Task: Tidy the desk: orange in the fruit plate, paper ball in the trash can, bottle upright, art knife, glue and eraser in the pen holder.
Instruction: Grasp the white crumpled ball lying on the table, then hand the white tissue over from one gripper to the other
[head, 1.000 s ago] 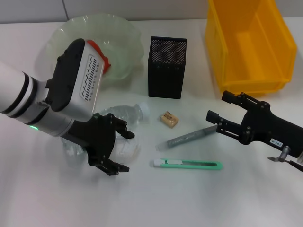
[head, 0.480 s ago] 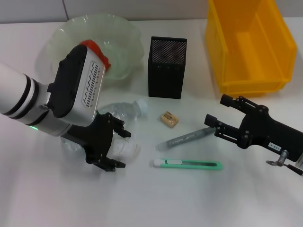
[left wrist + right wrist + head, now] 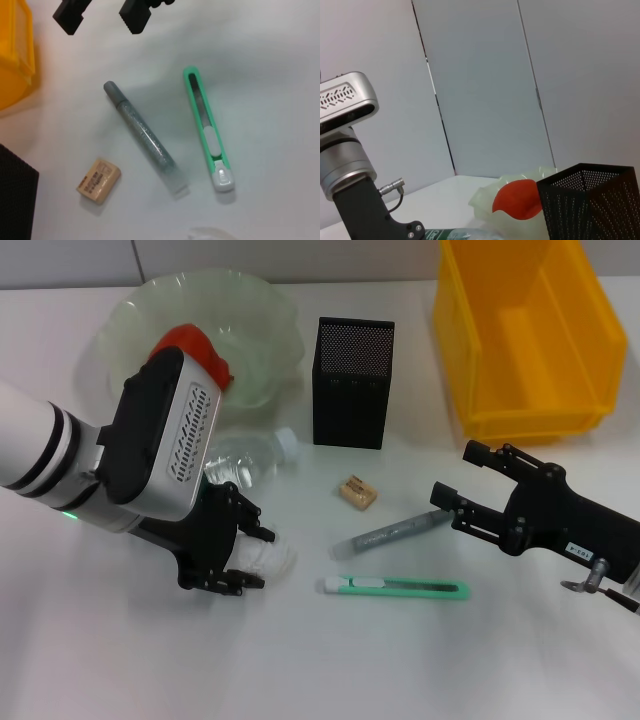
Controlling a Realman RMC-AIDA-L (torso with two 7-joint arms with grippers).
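My left gripper is closing around the crumpled white paper ball on the desk, in front of the bottle, which lies on its side. The orange sits in the pale green fruit plate. The eraser, grey glue and mint-green art knife lie in front of the black mesh pen holder. My right gripper is open and empty, just right of the glue's end. The left wrist view shows the glue, knife and eraser.
The yellow trash can stands at the back right, behind my right arm. The right wrist view shows the orange, the pen holder and my left arm's housing.
My left gripper's fingers have closed in on the paper ball and shifted slightly left. The bottle has rolled a little away from the gripper. My right gripper has barely moved.
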